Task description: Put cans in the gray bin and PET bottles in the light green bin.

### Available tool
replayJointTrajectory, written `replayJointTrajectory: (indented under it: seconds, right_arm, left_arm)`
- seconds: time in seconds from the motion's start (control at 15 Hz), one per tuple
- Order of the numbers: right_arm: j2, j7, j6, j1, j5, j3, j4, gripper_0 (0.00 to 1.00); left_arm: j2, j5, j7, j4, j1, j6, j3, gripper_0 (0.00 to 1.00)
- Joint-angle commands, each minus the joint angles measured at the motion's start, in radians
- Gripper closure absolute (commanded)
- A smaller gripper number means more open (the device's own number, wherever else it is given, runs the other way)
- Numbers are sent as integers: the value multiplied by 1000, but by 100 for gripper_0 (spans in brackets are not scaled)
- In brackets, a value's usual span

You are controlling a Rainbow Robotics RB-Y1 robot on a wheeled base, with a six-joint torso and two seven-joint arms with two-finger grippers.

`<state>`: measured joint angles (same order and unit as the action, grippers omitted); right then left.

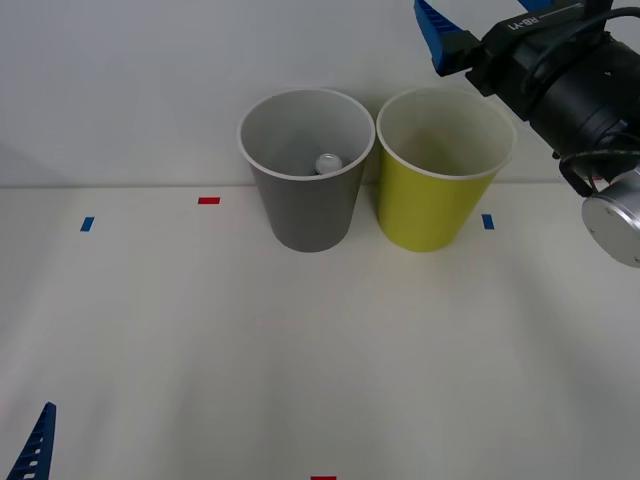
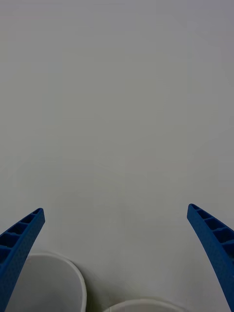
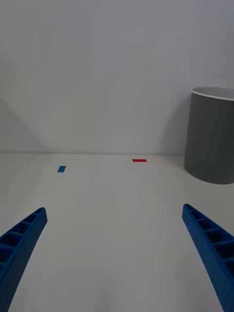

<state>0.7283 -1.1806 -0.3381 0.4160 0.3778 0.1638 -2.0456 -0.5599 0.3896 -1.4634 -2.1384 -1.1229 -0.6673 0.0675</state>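
The gray bin (image 1: 305, 190) and the light green bin (image 1: 438, 195) stand side by side at the back of the white table. A can (image 1: 328, 162) lies inside the gray bin, its silver end showing. PET bottles are out of view. My right gripper (image 2: 115, 209) hangs open and empty high over the bins' far side, one blue finger (image 1: 440, 35) above the green bin's rim. Two white bin rims (image 2: 80, 282) lie just below it. My left gripper (image 3: 114, 209) is open and empty, low at the near left, its finger (image 1: 35, 445) at the table's front corner. The gray bin (image 3: 212, 136) stands ahead of it.
Small tape marks lie on the table: a red mark (image 1: 208, 200) and a blue mark (image 1: 87, 224) left of the bins, another blue mark (image 1: 487, 221) to their right. A white wall rises right behind the bins.
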Motion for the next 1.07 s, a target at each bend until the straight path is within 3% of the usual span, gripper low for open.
replayJointTrajectory:
  seconds: [0.07,0.4,0.6,0.8,1.07]
  right_arm:
    - [0,4,1,-128,-30,-86,-65,0]
    - [-3,6,8,-375,-42,-227,-170,0]
    - [-18,4,48,-505,-45,-247,-211,0]
    - [-99,-7,65,-600,-76,-247,-232,0]
    - [-262,-24,74,-683,-138,-231,-249,0]
  left_arm:
    - [0,0,0,0,0,0,0,5]
    - [0,0,0,0,0,0,0,5]
    - [0,0,0,0,0,0,0,5]
    - [0,0,0,0,0,0,0,5]
    - [0,0,0,0,0,0,0,5]
